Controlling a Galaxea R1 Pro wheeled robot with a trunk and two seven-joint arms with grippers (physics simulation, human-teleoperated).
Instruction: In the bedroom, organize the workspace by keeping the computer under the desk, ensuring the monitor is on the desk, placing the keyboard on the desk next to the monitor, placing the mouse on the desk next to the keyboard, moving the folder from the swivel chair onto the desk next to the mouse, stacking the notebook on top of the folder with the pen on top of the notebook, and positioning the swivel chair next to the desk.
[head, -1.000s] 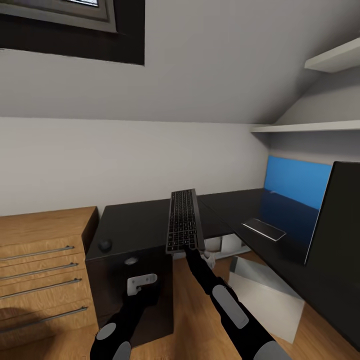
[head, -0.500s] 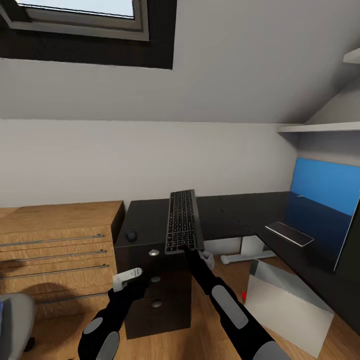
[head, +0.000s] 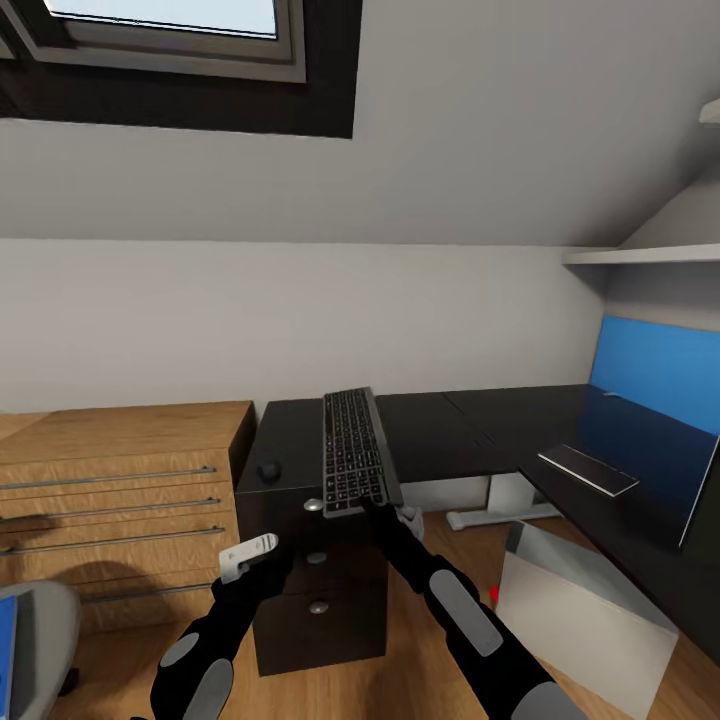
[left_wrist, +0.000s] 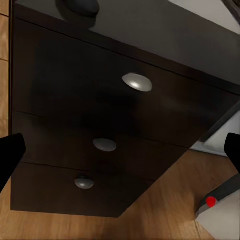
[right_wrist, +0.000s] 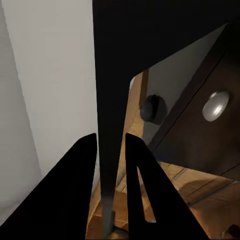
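L-shaped desk (head: 440, 430), matt black top, across centre and right of the head view; black drawer unit (head: 315, 590) with round silver knobs (left_wrist: 137, 82) at lower centre. Wooden chest of drawers (head: 120, 500) at left, touching the desk's end. Light grey computer (head: 585, 615) at lower right, on the floor beneath the desk, red light on its front edge. Blue panel (head: 655, 375) upright at far right. Grey swivel chair (head: 35, 640) cut by the lower left corner, a sliver of blue folder (head: 5, 650) on it. Slim black keyboard (head: 355, 465), dark grey keys, at centre, above the desk end, long axis pointing away. Right gripper (head: 385, 510) clamped on its near short edge; right wrist view adds the keyboard (right_wrist: 111, 125) edge-on between both fingers (right_wrist: 80, 165). Left gripper (head: 250, 557) at lower left, before the drawers; left wrist view adds fingertips (left_wrist: 10, 152) wide apart, nothing between, and three knobs. Small dark mouse (head: 269, 470) on the desk, left of the keyboard.
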